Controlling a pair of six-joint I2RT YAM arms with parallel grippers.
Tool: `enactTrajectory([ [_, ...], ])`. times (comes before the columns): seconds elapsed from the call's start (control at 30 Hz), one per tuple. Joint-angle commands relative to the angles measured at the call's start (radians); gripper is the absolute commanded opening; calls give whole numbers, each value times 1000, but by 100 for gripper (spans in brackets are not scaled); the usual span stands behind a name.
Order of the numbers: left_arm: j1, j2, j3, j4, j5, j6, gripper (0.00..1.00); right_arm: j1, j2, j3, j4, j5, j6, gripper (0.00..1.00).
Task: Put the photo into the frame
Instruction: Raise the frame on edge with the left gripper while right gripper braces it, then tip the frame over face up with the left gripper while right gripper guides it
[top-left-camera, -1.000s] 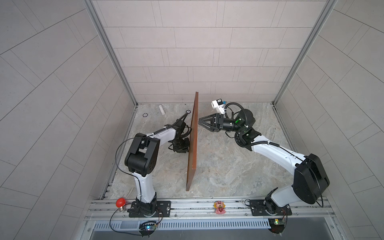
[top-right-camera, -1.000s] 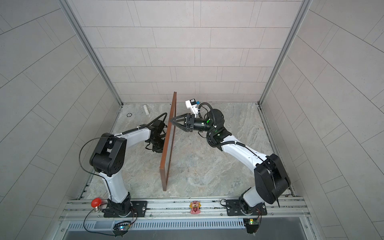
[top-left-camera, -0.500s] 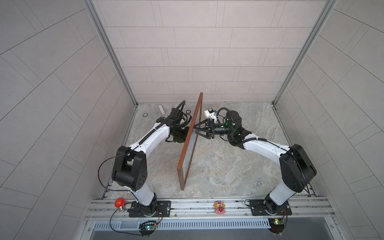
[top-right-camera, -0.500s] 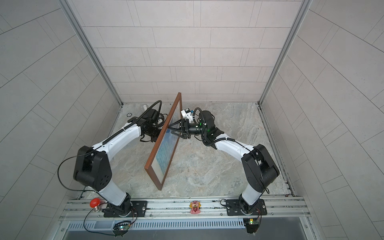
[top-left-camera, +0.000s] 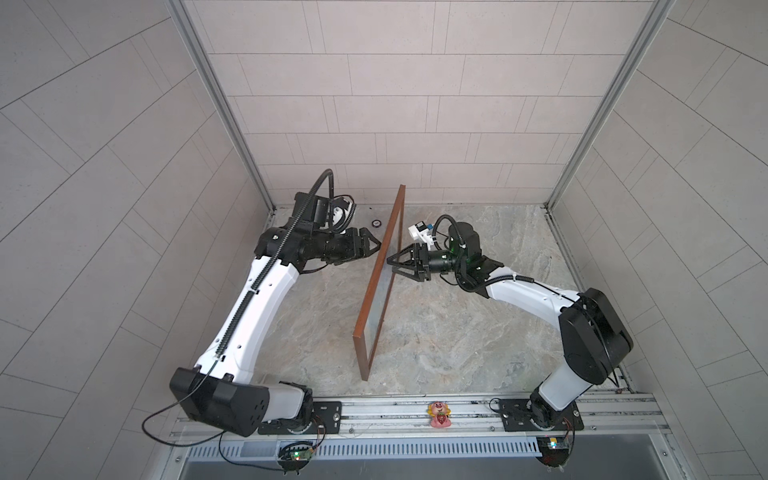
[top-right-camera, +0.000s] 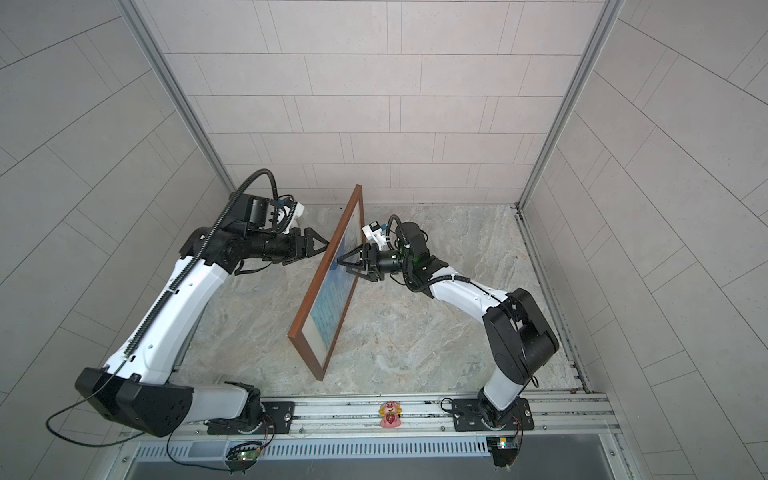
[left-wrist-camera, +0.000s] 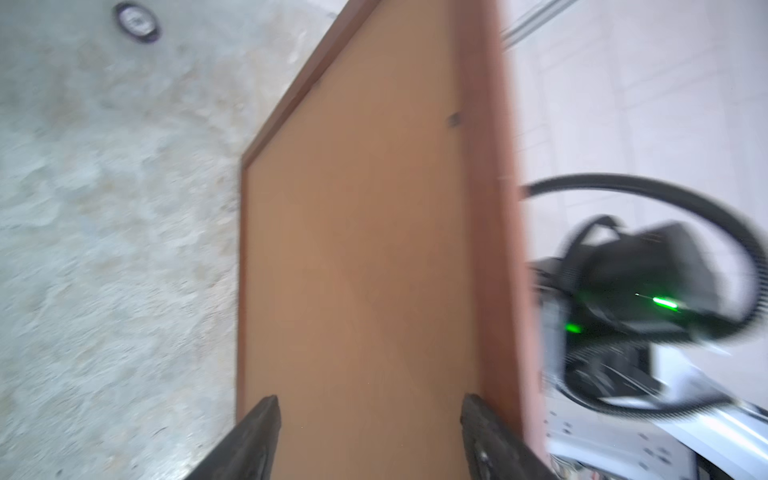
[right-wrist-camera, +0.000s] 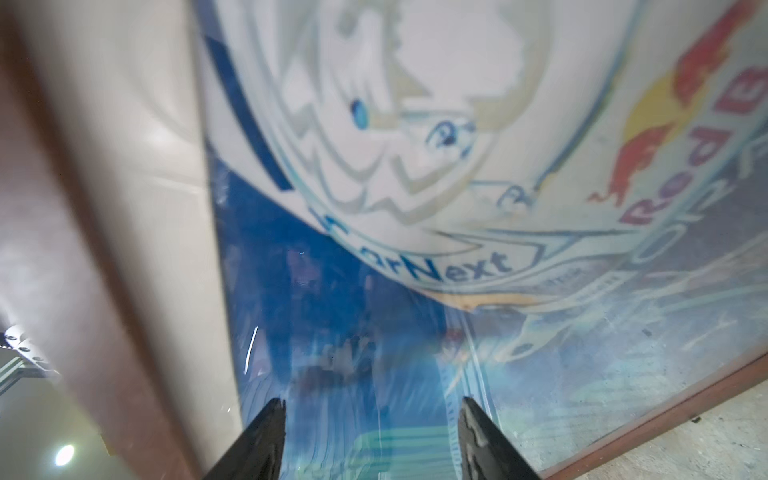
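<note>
The frame (top-left-camera: 380, 282) (top-right-camera: 309, 299) stands on its long edge in the middle of the table, its top leaning to the left. Behind its pane sits the photo (top-right-camera: 332, 299) (right-wrist-camera: 415, 124), blue with a white helmet. A brown backing board (left-wrist-camera: 365, 249) covers the back inside the frame's rail (left-wrist-camera: 494, 208). My left gripper (top-left-camera: 374, 249) (top-right-camera: 322, 248) (left-wrist-camera: 370, 405) is open at the back of the frame, near the top rail. On the pane side, my right gripper (top-left-camera: 390, 266) (top-right-camera: 341, 266) (right-wrist-camera: 372, 405) is open with its fingertips at the glass, holding nothing.
A small black ring (top-left-camera: 377, 222) (left-wrist-camera: 137, 20) lies on the table at the back, left of the frame. A pink figure (top-left-camera: 439, 413) sits on the front rail. Tiled walls close the table in on three sides.
The frame has gone from upright and edge-on to leaning left. My left gripper has opened wide and risen from low behind the frame to its top rail. My right gripper has followed the pane leftward.
</note>
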Motion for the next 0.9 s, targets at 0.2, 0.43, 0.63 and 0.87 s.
enactTrajectory([
  [0.2, -7, -10, 72, -37, 106, 12, 78, 33, 2, 96, -160, 8, -133, 67],
  [0.43, -8, 43, 157, -261, -67, 146, 64, 37, -13, 143, -346, 35, -268, 67],
  [0.63, -9, 77, 188, -360, -127, 199, 46, 10, -46, 107, -415, 49, -332, 67],
  [0.87, -9, 87, 211, -366, -166, 188, 32, -90, -110, 49, -438, 29, -357, 67],
])
